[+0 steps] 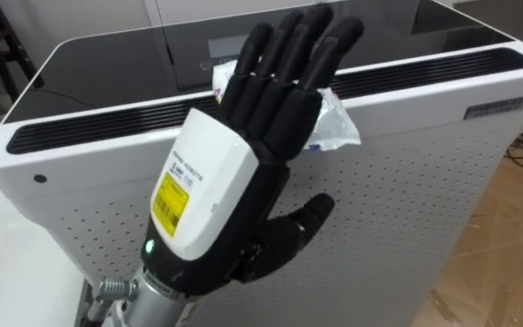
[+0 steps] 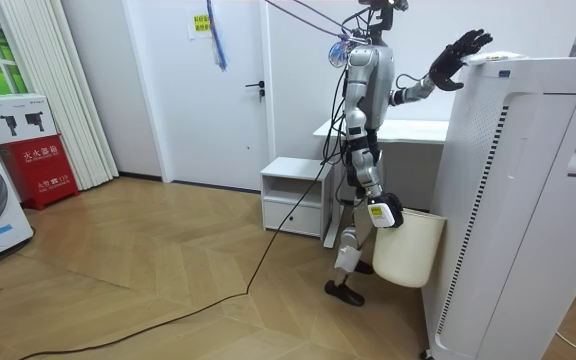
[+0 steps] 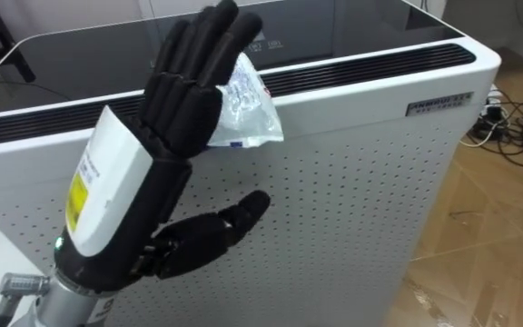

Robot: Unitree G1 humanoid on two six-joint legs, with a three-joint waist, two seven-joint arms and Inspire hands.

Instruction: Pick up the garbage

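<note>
Left hand [image 1: 243, 150]: raised at the upper edge of the tall white appliance with the perforated side panel [image 1: 407, 191]. The hand is fully spread and grasps nothing. Its black fingers [image 1: 289, 54] are straight and point up over the appliance's top. The thumb [image 1: 302, 222] sticks out sideways, lower down, in front of the perforated panel. The back of the hand faces the head camera.

Task item: a crumpled clear plastic wrapper with some blue print [image 1: 336, 127]. It lies on the top front edge of the appliance, across the long dark vent slot [image 1: 425, 71], and one corner droops slightly over the white rim. In the eye views the straight fingers cover much of the wrapper, and it shows on either side of them. It cannot be told whether the fingers touch it. Nothing is closed round it.

Appliance top: a glossy black panel [image 1: 107, 68] lies behind the vent slot.

Right hand [image 2: 380, 212]: hangs low at the robot's side, at the rim of a cream plastic bin [image 2: 405, 252]. Its grip cannot be told from the room view.

Stance: the robot stands upright on the wooden floor [image 2: 168, 260], facing the appliance, with the bin between its legs and the appliance's side.
</note>
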